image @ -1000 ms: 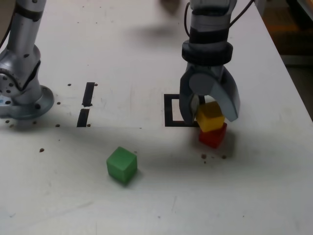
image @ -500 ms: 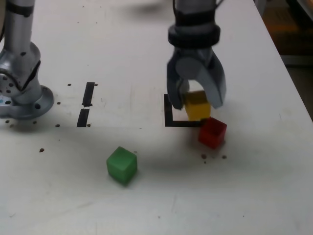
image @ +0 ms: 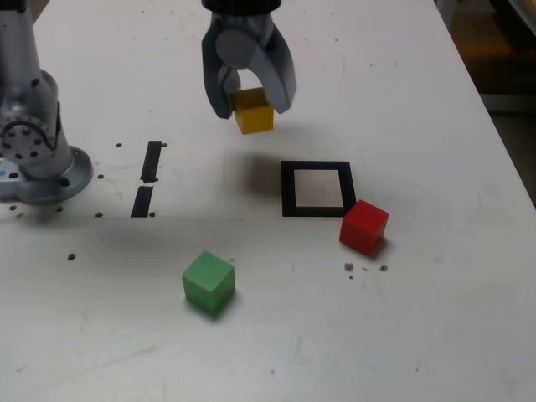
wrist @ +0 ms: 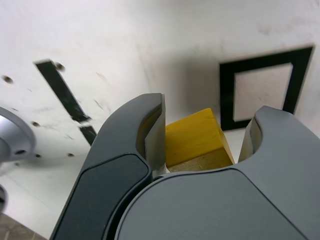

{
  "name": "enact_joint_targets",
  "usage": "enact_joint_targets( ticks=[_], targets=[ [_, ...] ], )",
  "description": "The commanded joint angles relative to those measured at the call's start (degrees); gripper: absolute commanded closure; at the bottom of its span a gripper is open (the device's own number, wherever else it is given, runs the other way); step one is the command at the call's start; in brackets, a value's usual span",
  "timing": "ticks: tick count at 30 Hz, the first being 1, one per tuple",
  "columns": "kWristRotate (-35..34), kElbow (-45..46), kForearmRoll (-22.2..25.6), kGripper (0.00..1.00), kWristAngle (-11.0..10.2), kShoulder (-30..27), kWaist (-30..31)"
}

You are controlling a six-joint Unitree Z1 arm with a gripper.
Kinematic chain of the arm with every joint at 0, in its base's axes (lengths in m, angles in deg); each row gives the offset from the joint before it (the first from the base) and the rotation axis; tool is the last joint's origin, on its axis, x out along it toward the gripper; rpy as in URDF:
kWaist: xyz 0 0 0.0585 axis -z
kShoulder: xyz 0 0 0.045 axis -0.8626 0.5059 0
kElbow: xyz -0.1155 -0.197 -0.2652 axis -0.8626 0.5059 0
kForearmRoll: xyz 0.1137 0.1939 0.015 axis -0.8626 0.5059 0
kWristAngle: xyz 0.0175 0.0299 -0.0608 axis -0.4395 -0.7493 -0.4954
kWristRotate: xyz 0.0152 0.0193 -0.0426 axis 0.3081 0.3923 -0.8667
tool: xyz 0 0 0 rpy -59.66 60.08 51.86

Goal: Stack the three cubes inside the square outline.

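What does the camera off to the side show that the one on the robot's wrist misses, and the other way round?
Only the exterior view shows the red cube touching the square outline's corner, and the green cube nearer the camera. Only the wrist view shows, close up, one jaw pressed against the yellow cube. Both show the gripper holding that yellow cube, the outline with nothing inside it, two black tape strips, the grey base and the white table.

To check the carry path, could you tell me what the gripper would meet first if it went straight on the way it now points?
The gripper, shut on the yellow cube, points down at bare table, beside the square outline. Only table seems to lie ahead, though depth is uncertain.
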Motion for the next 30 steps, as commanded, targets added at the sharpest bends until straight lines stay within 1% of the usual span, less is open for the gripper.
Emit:
enact_joint_targets(
  ticks=[1,7,10,12,15,17,22,25,26,30],
  targets=[
    [3.18,0.35,-0.64,0.88,0.43,1.13,-4.85],
    [11.54,0.09,-3.00,0.87,2.75,6.16,-13.41],
    [14.32,0.49,-4.41,0.84,3.61,8.80,-15.65],
    [15.62,1.04,-5.17,0.79,3.88,10.11,-16.69],
    [16.71,1.81,-6.09,0.69,4.12,11.18,-17.48],
    [17.28,2.24,-6.68,0.60,4.50,11.49,-17.58],
    [18.47,3.63,-7.64,0.26,5.67,11.52,-17.43],
    [18.64,5.20,-8.70,0.09,5.94,10.57,-17.08],
    [18.54,6.12,-9.46,0.05,6.06,9.77,-16.80],
    [17.31,8.64,-11.49,0.00,6.48,6.30,-14.95]
  ],
)
